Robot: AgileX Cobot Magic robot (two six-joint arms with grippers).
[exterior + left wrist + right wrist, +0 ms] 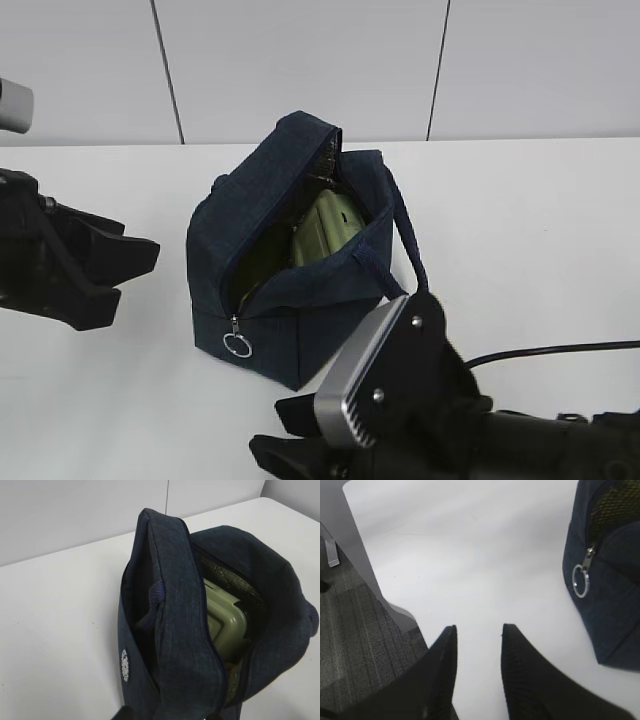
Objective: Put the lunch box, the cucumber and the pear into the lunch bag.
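Note:
The navy lunch bag stands open in the middle of the white table, its zipper ring pull hanging at the front corner. The lunch box with its sage-green lid stands tilted inside the bag; it also shows in the left wrist view. A yellowish patch shows below it, and I cannot tell what it is. The cucumber and the pear are out of view. My left gripper is open and empty, just left of the bag. My right gripper is open and empty over bare table, in front of the bag.
The bag's loop handle hangs over its right side. A black cable hangs from my right arm. The table's edge and grey floor show left of my right gripper. A white wall stands behind.

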